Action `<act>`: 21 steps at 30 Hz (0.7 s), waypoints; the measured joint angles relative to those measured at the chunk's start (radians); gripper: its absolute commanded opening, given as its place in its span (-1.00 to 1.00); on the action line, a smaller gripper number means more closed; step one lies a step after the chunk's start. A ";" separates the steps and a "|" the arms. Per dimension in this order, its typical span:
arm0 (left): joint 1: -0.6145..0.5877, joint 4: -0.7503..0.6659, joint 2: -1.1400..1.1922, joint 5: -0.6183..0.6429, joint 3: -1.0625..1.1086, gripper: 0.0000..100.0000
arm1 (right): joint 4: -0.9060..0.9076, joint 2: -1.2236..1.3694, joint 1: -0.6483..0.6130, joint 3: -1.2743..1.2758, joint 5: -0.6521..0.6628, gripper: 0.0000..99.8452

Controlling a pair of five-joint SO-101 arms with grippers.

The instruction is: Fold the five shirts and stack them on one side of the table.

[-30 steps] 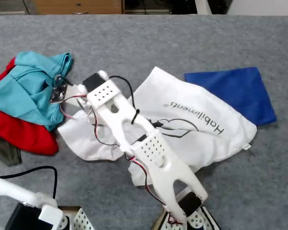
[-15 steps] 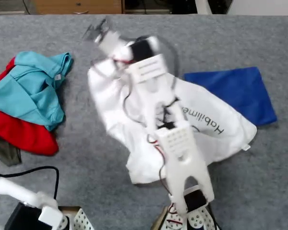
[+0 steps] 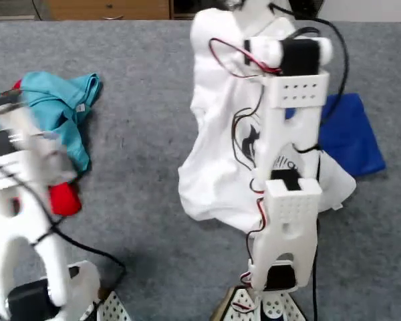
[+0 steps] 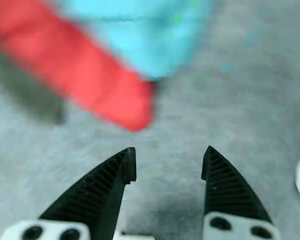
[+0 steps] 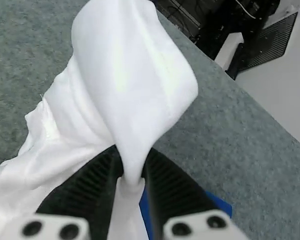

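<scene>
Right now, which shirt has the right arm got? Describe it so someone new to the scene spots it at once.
On the grey table, look to the middle, beside the folded blue shirt. The white shirt hangs there, pinched at one end in the right gripper. It is the only white one, with black print, and the only one partly raised off the table.

Your light falls soft and even from above, so the grey desk point(image 3: 147, 221) shows only a faint shadow beneath the white shirt point(image 3: 217, 180). In the high view the left arm point(image 3: 20, 234) is smeared. In your left wrist view the left pincer point(image 4: 170, 150) is in focus, while the red shirt point(image 4: 105, 95) and teal shirt point(image 4: 140, 35) behind it are streaked blurs. The white cloth glares slightly in the right wrist view.
</scene>
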 measured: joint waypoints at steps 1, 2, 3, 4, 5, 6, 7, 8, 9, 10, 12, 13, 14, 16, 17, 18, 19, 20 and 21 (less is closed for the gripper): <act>0.075 -0.032 0.000 0.011 0.015 -0.55 | 0.000 0.000 0.015 0.000 0.000 -0.99; 0.143 -0.072 0.000 0.032 0.032 -0.55 | 0.000 0.000 0.032 0.000 0.000 -0.99; 0.207 -0.117 0.000 0.064 0.049 -0.55 | 0.000 0.002 0.051 0.000 0.000 -0.99; 0.264 -0.158 0.002 0.092 0.064 -0.55 | -0.006 0.012 0.066 0.000 0.000 -0.99; 0.318 -0.199 0.003 0.123 0.084 -0.55 | -0.017 0.029 0.084 -0.002 0.000 -0.99; 0.367 -0.245 0.011 0.153 0.100 -0.53 | -0.029 0.051 0.101 -0.002 0.000 -0.99; 0.414 -0.287 0.026 0.183 0.114 -0.50 | -0.043 0.074 0.118 -0.002 -0.008 -0.99; 0.459 -0.327 0.046 0.219 0.123 -0.46 | -0.057 0.098 0.135 -0.002 -0.025 -0.99; 0.493 -0.365 0.072 0.270 0.126 -0.43 | -0.069 0.123 0.150 -0.002 -0.046 -0.99; 0.519 -0.404 0.098 0.328 0.126 -0.42 | -0.083 0.146 0.161 -0.002 -0.069 -0.99; 0.548 -0.466 0.163 0.445 0.126 -0.42 | -0.112 0.206 0.178 -0.002 -0.109 -0.99; 0.559 -0.489 0.199 0.493 0.124 -0.42 | -0.126 0.236 0.183 -0.002 -0.127 -0.99; 0.571 -0.508 0.236 0.523 0.115 -0.42 | -0.141 0.265 0.186 -0.002 -0.152 -0.99; 0.605 -0.525 0.316 0.546 0.077 -0.42 | -0.173 0.321 0.189 -0.002 -0.207 -0.99; 0.626 -0.529 0.359 0.549 0.051 -0.42 | -0.193 0.348 0.190 -0.002 -0.236 -0.99; 0.651 -0.531 0.402 0.554 0.029 -0.42 | -0.221 0.379 0.190 -0.002 -0.261 -0.99; 0.678 -0.534 0.442 0.554 0.006 -0.42 | -0.255 0.410 0.192 -0.002 -0.287 -0.99; 0.701 -0.534 0.485 0.554 -0.012 -0.42 | -0.288 0.439 0.192 -0.002 -0.308 -0.99; 0.723 -0.537 0.526 0.557 -0.028 -0.42 | -0.319 0.465 0.192 -0.002 -0.324 -0.99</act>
